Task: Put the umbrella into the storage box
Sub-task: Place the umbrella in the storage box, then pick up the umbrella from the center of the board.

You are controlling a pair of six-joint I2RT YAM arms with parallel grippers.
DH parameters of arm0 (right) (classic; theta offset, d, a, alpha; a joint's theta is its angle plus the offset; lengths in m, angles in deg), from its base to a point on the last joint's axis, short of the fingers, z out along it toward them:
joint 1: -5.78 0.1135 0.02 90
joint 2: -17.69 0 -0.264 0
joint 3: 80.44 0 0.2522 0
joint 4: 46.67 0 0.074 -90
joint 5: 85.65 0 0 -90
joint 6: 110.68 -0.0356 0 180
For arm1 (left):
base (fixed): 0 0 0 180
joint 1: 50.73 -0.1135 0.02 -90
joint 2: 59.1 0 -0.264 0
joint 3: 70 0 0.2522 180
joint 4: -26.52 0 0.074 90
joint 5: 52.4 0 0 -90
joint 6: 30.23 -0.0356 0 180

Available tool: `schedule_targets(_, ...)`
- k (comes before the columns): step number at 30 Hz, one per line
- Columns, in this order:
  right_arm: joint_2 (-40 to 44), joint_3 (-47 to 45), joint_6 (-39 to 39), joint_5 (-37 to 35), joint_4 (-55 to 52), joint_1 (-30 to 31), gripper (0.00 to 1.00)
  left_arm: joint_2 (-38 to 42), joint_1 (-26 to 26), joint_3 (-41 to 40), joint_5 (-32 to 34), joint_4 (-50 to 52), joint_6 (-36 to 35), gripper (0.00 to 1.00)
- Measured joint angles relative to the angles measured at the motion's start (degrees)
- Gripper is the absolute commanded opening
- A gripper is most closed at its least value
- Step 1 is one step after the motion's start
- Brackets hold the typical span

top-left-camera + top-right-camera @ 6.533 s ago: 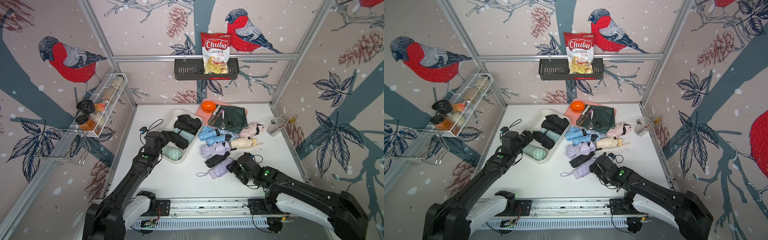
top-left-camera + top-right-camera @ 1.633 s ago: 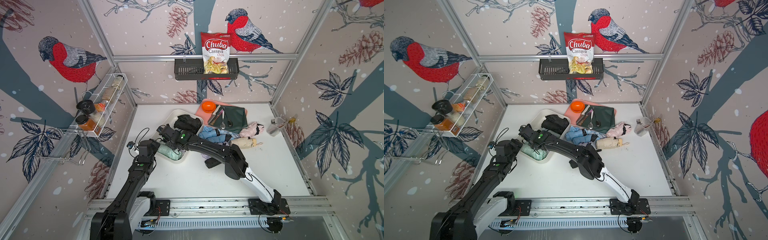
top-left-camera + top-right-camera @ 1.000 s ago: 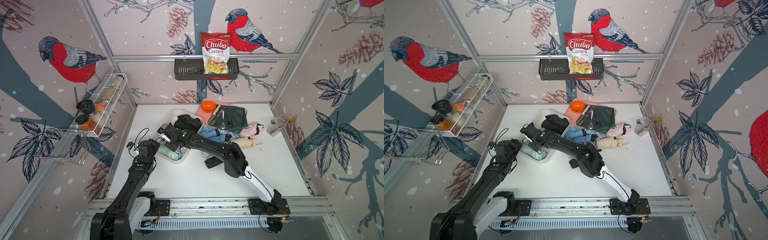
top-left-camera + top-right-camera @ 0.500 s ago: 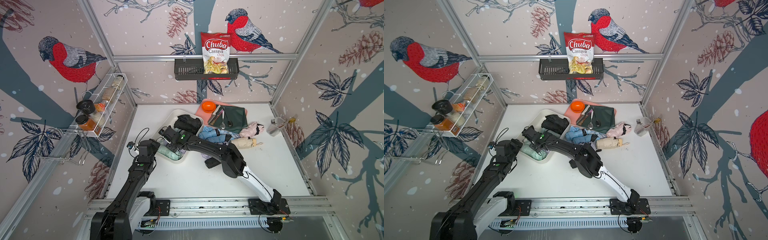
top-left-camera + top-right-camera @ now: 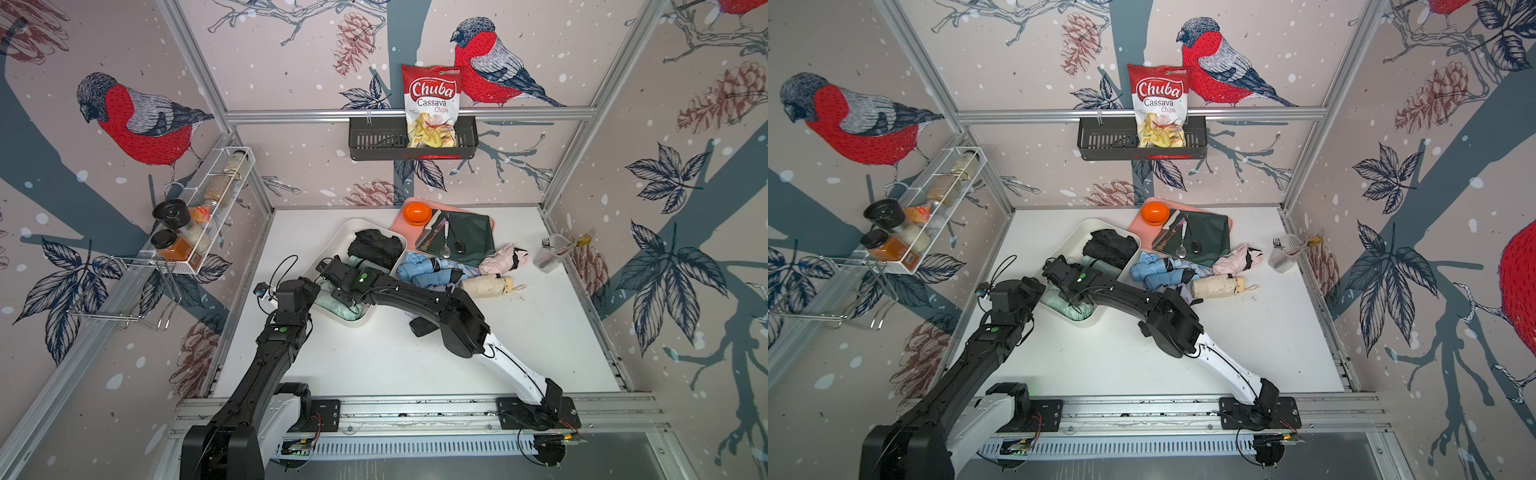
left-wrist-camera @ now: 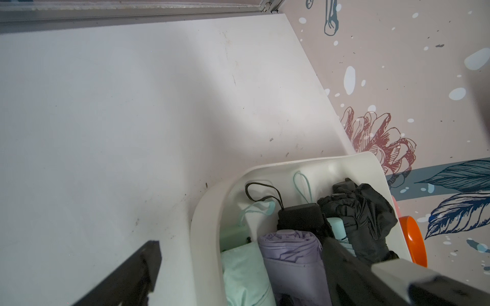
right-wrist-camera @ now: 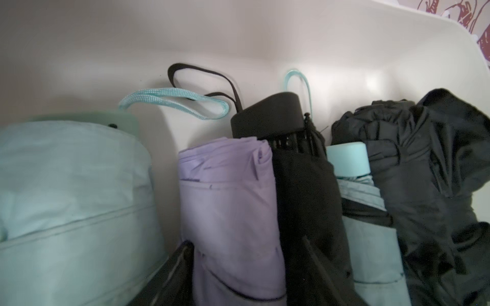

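Observation:
The cream storage box point(image 5: 345, 322) point(image 5: 1089, 322) lies left of centre and holds mint, black and lilac folded umbrellas. The lilac umbrella point(image 7: 228, 198) point(image 6: 289, 254) rests in the box between a mint one point(image 7: 74, 190) and a black one point(image 7: 305, 190). My right gripper point(image 7: 246, 280) point(image 5: 328, 268) reaches into the box. It is open, with a finger on each side of the lilac umbrella. My left gripper point(image 6: 265, 288) point(image 5: 296, 293) stands wide open over the box's near-left rim, holding nothing. In both top views the right arm hides the lilac umbrella.
Blue point(image 5: 419, 270), pink point(image 5: 500, 259) and beige point(image 5: 484, 286) umbrellas lie right of the box, and a dark one point(image 5: 419, 328) sits under my right arm. Behind them is a pink tray point(image 5: 399, 224) with an orange bowl and a green cloth. A clear cup point(image 5: 550, 251) stands far right.
The right arm carried the lilac umbrella from the table into the box. Over the last second its jaws have widened around it. The left arm has moved a little lower.

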Motion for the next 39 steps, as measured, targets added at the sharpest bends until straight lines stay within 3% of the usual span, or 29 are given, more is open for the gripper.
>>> schedule_targets(9, -1.6, 2.82, -2.16, -3.39, -1.36, -1.51, 0.63, 0.33, 0.0, 0.31, 0.0, 0.0, 0.0, 0.98)
schedule_targets(24, 4.72, 0.92, -2.4, 2.6, -3.08, -0.59, 0.8, 1.4, 0.0, 0.66, -0.55, 0.22, -0.02, 0.98)
schedule_targets(27, 6.6, 0.92, -2.45, 2.6, -3.08, -1.01, 0.77, 1.4, 0.0, 0.72, -0.55, 0.26, -0.04, 0.98)
schedule_targets(30, 8.98, 0.26, -3.78, 2.6, -2.78, -1.75, 0.69, 1.4, 0.0, 1.01, -0.63, 0.22, -0.2, 0.98)
schedule_targets(35, 15.26, -5.31, -8.48, 2.49, -1.38, -4.76, 0.66, 0.92, 0.0, 2.05, -2.36, 0.17, -2.84, 0.98)
schedule_targets(39, 24.39, -19.06, -14.05, 2.45, 3.19, -9.51, 0.66, -0.87, 1.14, 5.07, -4.31, 0.17, -7.15, 0.98)
